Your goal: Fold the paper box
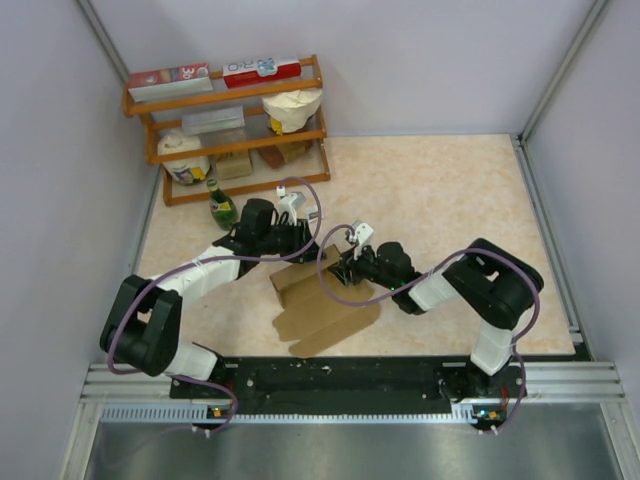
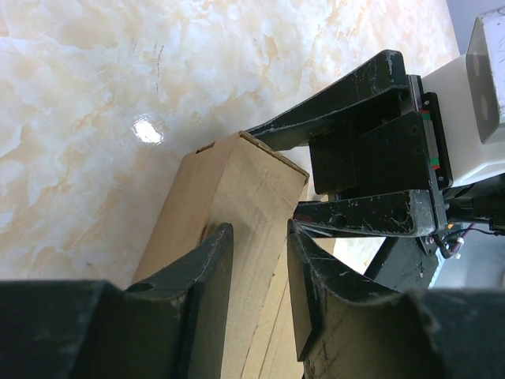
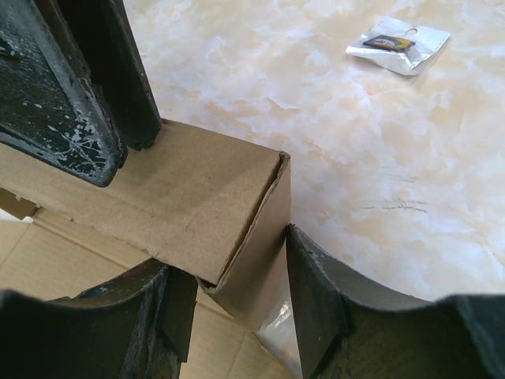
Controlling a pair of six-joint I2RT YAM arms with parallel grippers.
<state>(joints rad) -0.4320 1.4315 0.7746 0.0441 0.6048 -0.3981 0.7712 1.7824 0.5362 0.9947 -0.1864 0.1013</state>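
Left wrist view: left fingers (image 2: 203, 272) press on the top of the paper box and right fingers (image 3: 339, 316) pinch it between them; we judge it mid-fold, next closing the open end just beyond them.

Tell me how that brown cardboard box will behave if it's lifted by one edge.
Likely light and bendy: the paper box is thin cardboard, with unfolded panels lying flat. Its folded section probably springs open if released; nothing visibly locks it. Matte surface, so unlikely to slip.

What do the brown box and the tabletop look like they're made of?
The paper box: plain matte brown cardboard, judging by its creases and thin raw edges. The tabletop: glossy, marble-patterned, with a glare spot; laminate or stone, can't tell.
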